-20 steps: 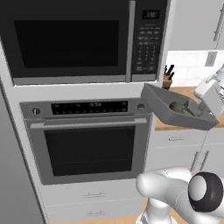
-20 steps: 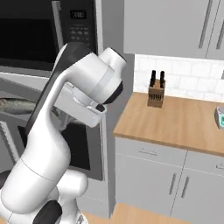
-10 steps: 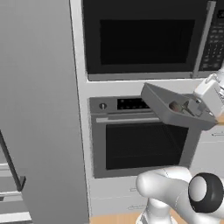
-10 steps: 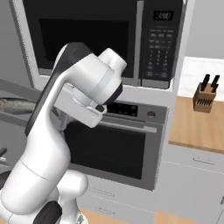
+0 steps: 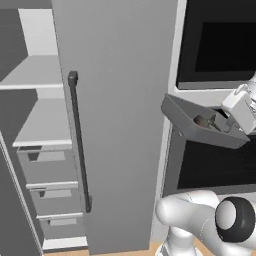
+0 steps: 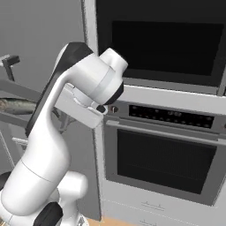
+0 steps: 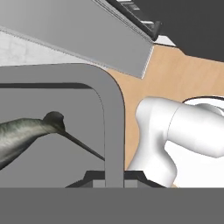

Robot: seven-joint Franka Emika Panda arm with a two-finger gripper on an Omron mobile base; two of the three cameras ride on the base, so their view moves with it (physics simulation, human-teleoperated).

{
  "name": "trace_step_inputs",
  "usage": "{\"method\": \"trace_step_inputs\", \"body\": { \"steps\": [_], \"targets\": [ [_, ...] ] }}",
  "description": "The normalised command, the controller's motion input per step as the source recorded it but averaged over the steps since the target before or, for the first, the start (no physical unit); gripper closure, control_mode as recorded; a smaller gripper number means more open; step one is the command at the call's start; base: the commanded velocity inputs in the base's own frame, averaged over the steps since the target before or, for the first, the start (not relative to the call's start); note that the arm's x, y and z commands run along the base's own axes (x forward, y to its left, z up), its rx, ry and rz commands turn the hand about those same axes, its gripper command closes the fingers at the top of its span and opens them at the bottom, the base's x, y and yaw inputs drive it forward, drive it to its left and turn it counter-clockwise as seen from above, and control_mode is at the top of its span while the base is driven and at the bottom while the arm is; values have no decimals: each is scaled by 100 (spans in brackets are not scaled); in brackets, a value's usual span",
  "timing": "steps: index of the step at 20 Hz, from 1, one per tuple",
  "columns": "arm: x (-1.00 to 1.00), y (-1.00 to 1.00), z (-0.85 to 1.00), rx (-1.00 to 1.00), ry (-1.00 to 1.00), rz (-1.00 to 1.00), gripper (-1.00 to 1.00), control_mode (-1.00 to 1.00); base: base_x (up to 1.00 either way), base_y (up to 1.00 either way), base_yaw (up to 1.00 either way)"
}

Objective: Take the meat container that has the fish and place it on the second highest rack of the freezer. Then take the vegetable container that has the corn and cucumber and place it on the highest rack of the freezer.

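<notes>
The claw [image 7: 114,180] is clamped tight on the rim of the tray [image 5: 192,122], held up before the oven [image 6: 163,150]. Fish [image 7: 24,133] inside, I think. The freezer [image 5: 115,125] stands open alongside.

Matt dark-grey plastic-looking meat container [image 5: 190,122] holds a fish [image 7: 24,133] with faintly shiny, mottled silver skin. The freezer [image 5: 120,125] door is smooth matt grey; the floor [image 7: 183,76] is pale wood.

the fish [image 7: 22,133] lies in the meat container [image 5: 192,122], right of the freezer [image 5: 117,125] door.
</notes>
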Motion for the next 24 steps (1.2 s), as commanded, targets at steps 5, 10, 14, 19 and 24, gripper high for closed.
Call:
{"method": "trace_step_inputs", "body": {
  "steps": [5, 10, 14, 19, 24],
  "targets": [
    [0, 0, 0, 0, 0, 0, 100, 100, 0, 92, 0],
    [0, 0, 0, 0, 0, 0, 100, 100, 0, 70, 0],
    [0, 0, 0, 0, 0, 0, 100, 100, 20, 51, 0],
    [0, 0, 0, 0, 0, 0, 100, 100, 23, 55, 0],
    [0, 0, 0, 0, 0, 0, 100, 100, 31, 41, 0]
  ]
}}
